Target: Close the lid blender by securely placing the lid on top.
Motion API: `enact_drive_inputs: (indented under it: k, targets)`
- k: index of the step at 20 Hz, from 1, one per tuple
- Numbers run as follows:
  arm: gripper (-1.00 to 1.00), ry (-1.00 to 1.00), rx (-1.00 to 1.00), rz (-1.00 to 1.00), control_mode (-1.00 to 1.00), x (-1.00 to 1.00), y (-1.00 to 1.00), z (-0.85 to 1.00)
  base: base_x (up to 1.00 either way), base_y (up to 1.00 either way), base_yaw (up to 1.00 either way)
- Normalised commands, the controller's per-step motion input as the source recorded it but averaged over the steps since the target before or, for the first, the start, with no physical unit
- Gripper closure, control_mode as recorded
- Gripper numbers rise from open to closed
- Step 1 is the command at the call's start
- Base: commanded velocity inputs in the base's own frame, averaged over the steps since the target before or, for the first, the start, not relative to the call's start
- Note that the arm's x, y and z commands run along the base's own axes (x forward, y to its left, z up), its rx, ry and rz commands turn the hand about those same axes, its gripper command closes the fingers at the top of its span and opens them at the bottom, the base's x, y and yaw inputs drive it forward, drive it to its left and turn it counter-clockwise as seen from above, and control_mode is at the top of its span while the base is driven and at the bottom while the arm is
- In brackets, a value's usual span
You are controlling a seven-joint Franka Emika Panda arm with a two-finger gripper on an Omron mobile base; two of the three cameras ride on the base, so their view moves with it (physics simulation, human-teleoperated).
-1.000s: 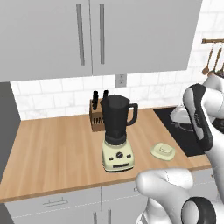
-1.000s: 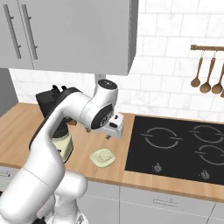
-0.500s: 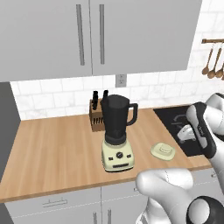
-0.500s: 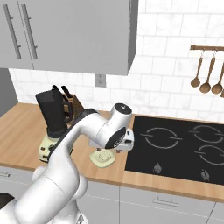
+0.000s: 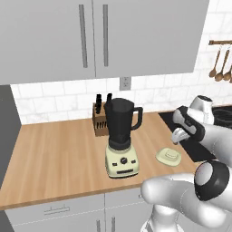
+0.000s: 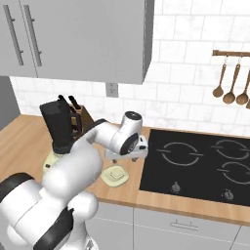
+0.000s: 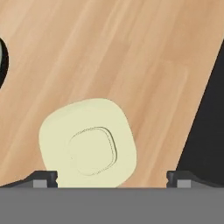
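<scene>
- The wooden counter (image 5: 54,158) fills the lower left and middle of the left base view, with grey wall cabinets (image 5: 104,36) across the top and the black cooktop (image 6: 200,166) taking the right half of the right base view.
- The white arm has swung down over the last second: in the earlier pictures the hand sat higher and further toward the cooktop, and now it hangs low over the counter's right end, close above the lid.
- The blender (image 5: 121,138) stands at the middle of the left base view, its dark jar open-mouthed, with the brown knife block (image 5: 99,118) just behind it to the upper left. It has not moved.
- The gripper (image 5: 177,137) is at the right middle of the left base view; in the right base view it sits at centre, directly over the lid. Its fingers stand spread wide, holding nothing, and the two dark tips (image 7: 43,178) flank the bottom of the hand view.
- The lid (image 7: 87,143) lies flat on the wood at the lower left of the hand view, knob up, between the fingertips but shifted toward the left one. In the left base view it rests to the right of the blender, apart from it, near the cooktop's edge.
- My reading: the approach is nearly done and the grasp has not begun. The lid probably wants centring between the tips before the descent and squeeze.
</scene>
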Motion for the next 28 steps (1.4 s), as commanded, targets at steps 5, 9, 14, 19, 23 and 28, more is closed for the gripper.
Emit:
enact_drive_inputs:
  k: [5,9,14,19,23,28]
  targets:
    - [-1.0,0.15,-0.03,0.08,-1.0,0.1,0.01,-0.23,0.0,0.0,0.0]
    - [-1.0,0.14,0.0,0.06,-1.0,-0.04,0.04,-0.49,0.0,0.0,0.0]
    - [-1.0,0.04,0.0,0.09,-1.0,0.0,0.04,-0.33,0.0,0.0,0.0]
    - [-1.0,0.0,-0.04,0.12,-1.0,-0.06,0.08,-0.09,0.0,0.0,0.0]
    - [-1.0,0.0,-0.09,0.12,-1.0,-0.06,0.23,-0.02,0.0,0.0,0.0]
    - [-1.0,0.0,-0.09,0.07,-1.0,-0.04,0.28,0.0,0.0,0.0,0.0]
